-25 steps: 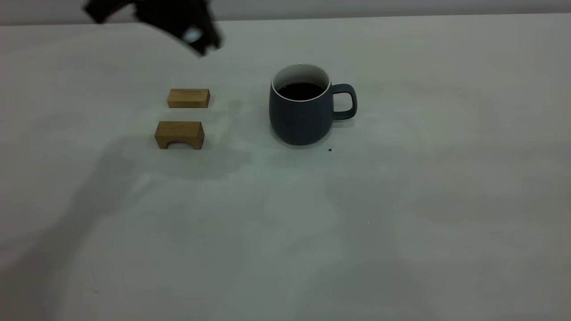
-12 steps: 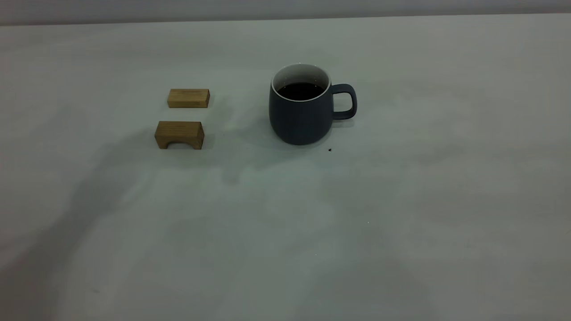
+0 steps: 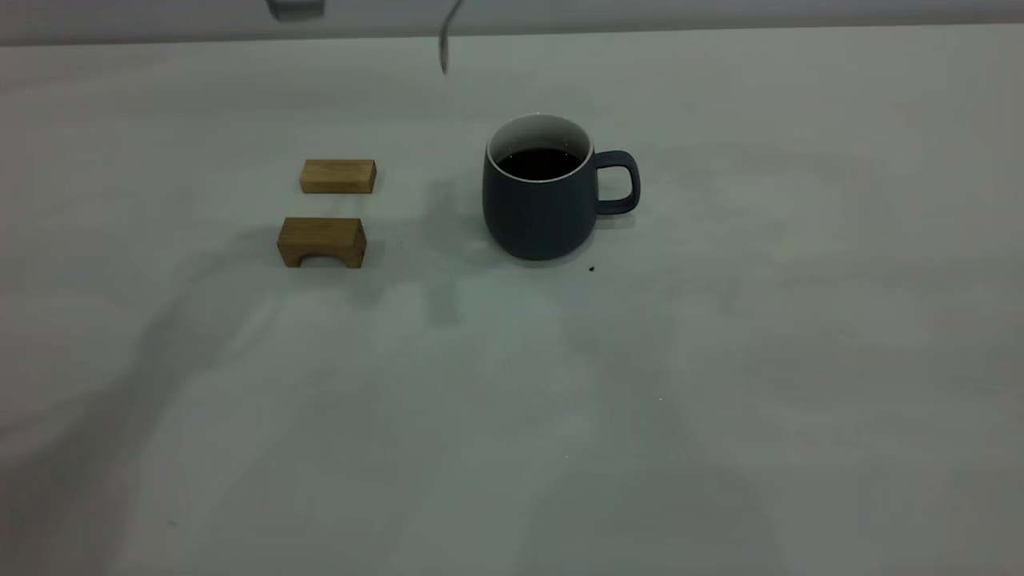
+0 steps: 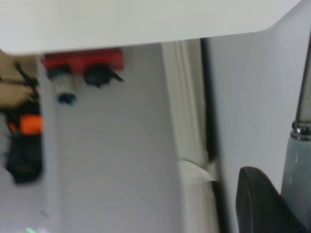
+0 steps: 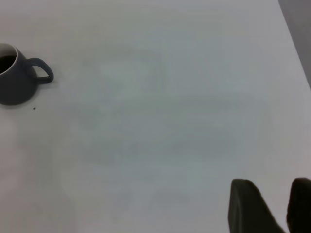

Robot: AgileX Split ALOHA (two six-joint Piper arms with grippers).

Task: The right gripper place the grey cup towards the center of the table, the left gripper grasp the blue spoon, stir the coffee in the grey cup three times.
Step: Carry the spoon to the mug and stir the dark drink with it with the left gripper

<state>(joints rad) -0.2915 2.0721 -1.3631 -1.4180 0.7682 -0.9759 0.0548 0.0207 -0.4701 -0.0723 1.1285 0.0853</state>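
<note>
The grey cup (image 3: 542,210) stands upright near the middle of the table (image 3: 720,384), handle to the right, with dark coffee (image 3: 539,163) inside. It also shows far off in the right wrist view as the grey cup (image 5: 13,77). My left gripper (image 4: 284,196) is shut on the blue spoon (image 4: 296,179). Only its silver block (image 3: 294,8) and the spoon's metal tip (image 3: 444,50) show at the top edge, above and left of the cup. My right gripper (image 5: 284,201) hangs open over bare table, well away from the cup.
Two small wooden blocks lie left of the cup, a flat one (image 3: 338,176) and an arched one (image 3: 322,242). A tiny dark speck (image 3: 591,269) sits just in front of the cup. The table's far edge (image 3: 720,29) runs along the top.
The left gripper rose out of the exterior view at the top left. Now its block and the hanging spoon tip show at the top edge, further right, nearer the cup. The cup has not moved.
</note>
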